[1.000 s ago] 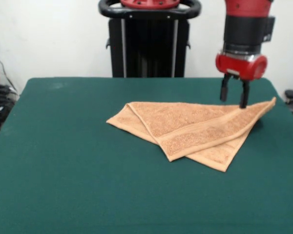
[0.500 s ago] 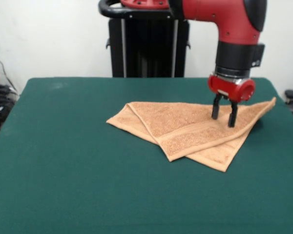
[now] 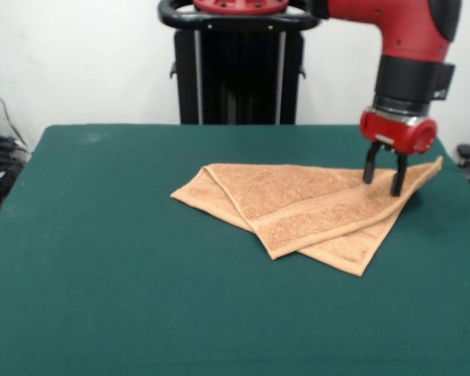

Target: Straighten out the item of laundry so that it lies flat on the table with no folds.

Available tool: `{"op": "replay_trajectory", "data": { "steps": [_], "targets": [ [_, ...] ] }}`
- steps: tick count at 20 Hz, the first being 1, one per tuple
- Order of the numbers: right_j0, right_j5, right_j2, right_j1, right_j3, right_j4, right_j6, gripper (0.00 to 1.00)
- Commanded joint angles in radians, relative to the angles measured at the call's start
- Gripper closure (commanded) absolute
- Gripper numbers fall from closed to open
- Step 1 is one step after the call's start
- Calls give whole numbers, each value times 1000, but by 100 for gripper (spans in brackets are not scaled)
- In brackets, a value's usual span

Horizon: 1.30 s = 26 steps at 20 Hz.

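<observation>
We can read no text, label, brand, number or sign anywhere here; nothing in the front view carries legible writing of any kind.

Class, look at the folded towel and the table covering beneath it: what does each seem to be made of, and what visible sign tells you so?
The towel looks like terry cloth: soft, matte, orange-tan, with a nubby looped surface and a flatter woven band. The table seems covered in dark green felt-like cloth: flat, dull, no shine; its exact fibre cannot be told.
</observation>
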<state>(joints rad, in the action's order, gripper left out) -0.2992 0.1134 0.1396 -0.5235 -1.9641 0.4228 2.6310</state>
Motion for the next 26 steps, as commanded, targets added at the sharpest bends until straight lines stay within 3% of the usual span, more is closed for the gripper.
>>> {"op": "replay_trajectory", "data": {
  "steps": [1,12,26],
  "targets": [
    [-40,-115,18,-34,-25,115,201,0],
    [-1,-61,-48,2,-30,114,196,0],
    [69,39,-194,93,-68,38,207,0]
  ]
}}
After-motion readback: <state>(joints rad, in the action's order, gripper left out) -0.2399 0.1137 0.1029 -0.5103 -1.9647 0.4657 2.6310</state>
